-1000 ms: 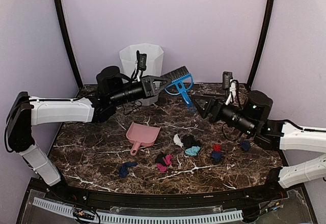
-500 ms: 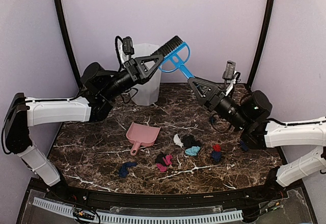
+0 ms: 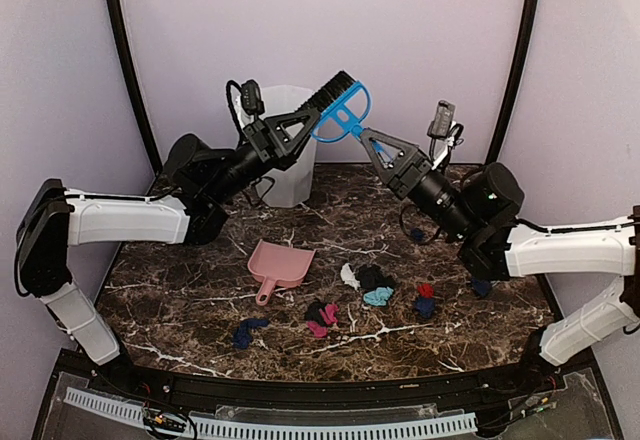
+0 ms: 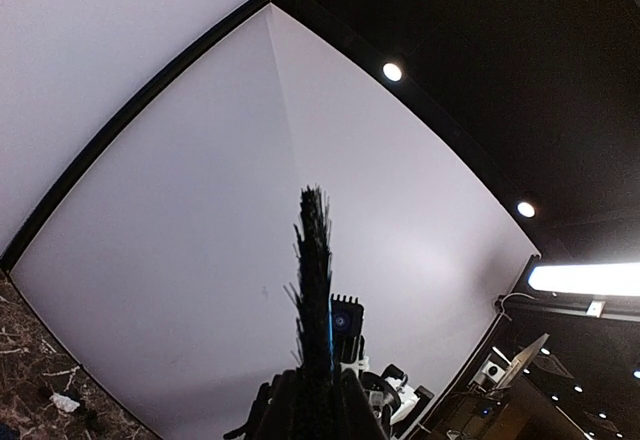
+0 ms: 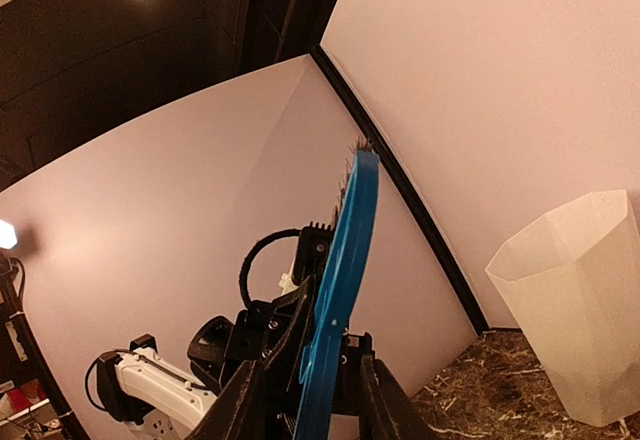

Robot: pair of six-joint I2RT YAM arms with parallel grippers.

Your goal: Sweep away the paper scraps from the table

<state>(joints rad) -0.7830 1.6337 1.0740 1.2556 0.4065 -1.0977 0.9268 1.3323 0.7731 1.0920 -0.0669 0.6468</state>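
My left gripper (image 3: 314, 118) is shut on the black-bristle end of the blue hand brush (image 3: 341, 120), held high in the air in front of the back wall. In the left wrist view the bristles (image 4: 314, 290) stand up between the fingers. My right gripper (image 3: 362, 136) meets the brush from the right. Its fingers sit either side of the blue handle (image 5: 335, 300), with a little gap showing on both sides. The paper scraps lie low on the table (image 3: 180, 290): navy (image 3: 250, 331), magenta and black (image 3: 322, 313), white, black and teal (image 3: 368, 282), red and navy (image 3: 425, 300).
A pink dustpan (image 3: 279, 265) lies on the table left of the scraps. A white bin (image 3: 288, 192) stands at the back behind the left arm and also shows as the bin (image 5: 580, 310) in the right wrist view. Another navy scrap (image 3: 482, 286) lies under the right arm.
The left arm lifted the brush from near the bin up into the air. The right gripper rose to the handle and its jaws narrowed around it.
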